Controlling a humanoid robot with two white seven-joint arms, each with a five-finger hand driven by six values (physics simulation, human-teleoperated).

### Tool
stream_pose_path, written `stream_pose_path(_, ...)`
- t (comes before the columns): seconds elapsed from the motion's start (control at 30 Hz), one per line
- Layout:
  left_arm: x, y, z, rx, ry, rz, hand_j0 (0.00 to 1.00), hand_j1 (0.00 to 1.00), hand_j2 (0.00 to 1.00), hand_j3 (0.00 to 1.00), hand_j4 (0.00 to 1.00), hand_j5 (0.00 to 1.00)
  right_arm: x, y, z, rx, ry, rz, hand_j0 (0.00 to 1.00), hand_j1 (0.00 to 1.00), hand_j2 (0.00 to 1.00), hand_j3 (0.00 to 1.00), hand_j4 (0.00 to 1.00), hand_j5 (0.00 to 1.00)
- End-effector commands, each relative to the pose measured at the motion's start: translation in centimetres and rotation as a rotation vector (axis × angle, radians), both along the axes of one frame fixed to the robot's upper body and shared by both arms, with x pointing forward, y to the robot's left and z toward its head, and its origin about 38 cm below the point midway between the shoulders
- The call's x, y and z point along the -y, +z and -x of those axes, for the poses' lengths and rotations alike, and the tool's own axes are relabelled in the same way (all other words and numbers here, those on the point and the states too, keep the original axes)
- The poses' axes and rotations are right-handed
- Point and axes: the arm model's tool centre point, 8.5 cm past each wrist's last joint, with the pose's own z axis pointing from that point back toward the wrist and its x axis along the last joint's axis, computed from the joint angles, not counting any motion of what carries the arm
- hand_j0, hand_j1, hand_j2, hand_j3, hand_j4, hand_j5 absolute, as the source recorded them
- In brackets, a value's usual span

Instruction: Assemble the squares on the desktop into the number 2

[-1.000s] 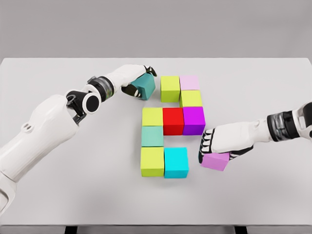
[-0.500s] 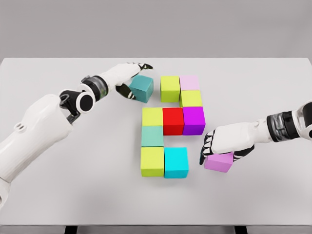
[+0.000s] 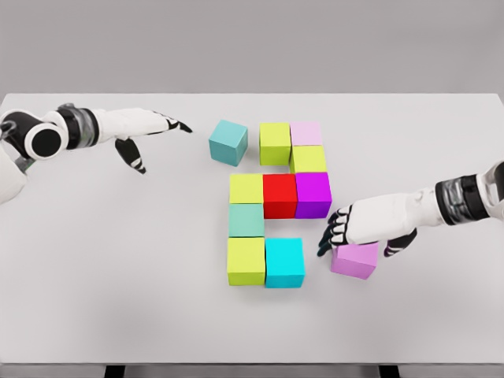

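Two robot hands were mine at this moment. My right robot hand (image 3: 364,223) lay over the top of the pink cube (image 3: 354,260), fingers and thumb spread open about it, letting it go. That cube sat on the tabletop (image 3: 441,315) a little to the right of the cyan cube (image 3: 284,262), with a gap between them.

My left robot hand (image 3: 146,128) hung open at the upper left, fingers spread, holding nothing, well apart from the teal cube (image 3: 228,142). That cube stood slightly turned, just left of the green cube (image 3: 275,143) with a small gap.

Most of the figure looked built. The top row had green and pale pink (image 3: 306,133); a lime cube (image 3: 309,159) ran down the right; yellow-green (image 3: 246,188), red (image 3: 279,195) and purple (image 3: 313,194) made the middle; a mint cube (image 3: 246,220) dropped on the left; lime-green (image 3: 246,261) and cyan began the bottom.

What remained, in my judgement: closing the teal cube against the top row, squared up, and sliding the pink cube against cyan to finish the bottom row.
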Motion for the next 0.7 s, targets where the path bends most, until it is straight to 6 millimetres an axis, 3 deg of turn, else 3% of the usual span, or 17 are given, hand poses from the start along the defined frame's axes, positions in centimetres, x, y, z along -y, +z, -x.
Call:
stream_pose_path(0.0,0.1,-1.3,-0.5,-0.027,0.0,-0.048,0.86,0.86,0.86,0.86,0.86,0.86,0.1,0.3,-0.2,0.007,-0.007,-0.006,1.0,1.0,1.0,1.0,1.0,1.0)
stream_pose_path(0.03,0.8,-1.8,-0.9,-0.03,0.0,-0.052,0.83,0.83,0.83,0.83,0.83,0.83,0.1,0.4,-0.2,0.008,-0.008,-0.006,1.0,1.0,1.0,1.0,1.0,1.0)
stream_pose_path(0.13,2.4,-2.5,-1.6,-0.034,0.003,-0.051,0.54,0.54,0.54,0.54,0.54,0.54,0.2,0.8,-0.4,0.02,-0.011,-0.004,1.0,1.0,1.0,1.0,1.0,1.0)
stream_pose_path(0.43,4.6,-3.0,-2.4,-0.014,0.0,-0.064,0.54,0.54,0.54,0.54,0.54,0.54,4.5,3.8,-2.0,0.101,-0.127,0.025,1.0,1.0,1.0,1.0,1.0,1.0)
stream_pose_path(0.5,3.9,-3.4,-3.0,-0.019,0.037,-0.063,0.55,0.55,0.55,0.55,0.55,0.55,5.5,4.3,-2.7,0.117,-0.165,0.028,1.0,1.0,1.0,1.0,1.0,1.0)
stream_pose_path(0.6,3.4,-3.4,-3.4,-0.021,0.054,-0.066,0.55,0.55,0.55,0.55,0.55,0.55,6.7,3.8,-3.6,0.114,-0.21,0.045,1.0,1.0,1.0,1.0,1.0,1.0)
stream_pose_path(0.67,4.1,-3.4,-3.5,-0.014,0.044,-0.068,0.55,0.55,0.55,0.55,0.55,0.55,7.3,3.3,-3.8,0.125,-0.217,0.078,1.0,1.0,1.0,1.0,1.0,1.0)
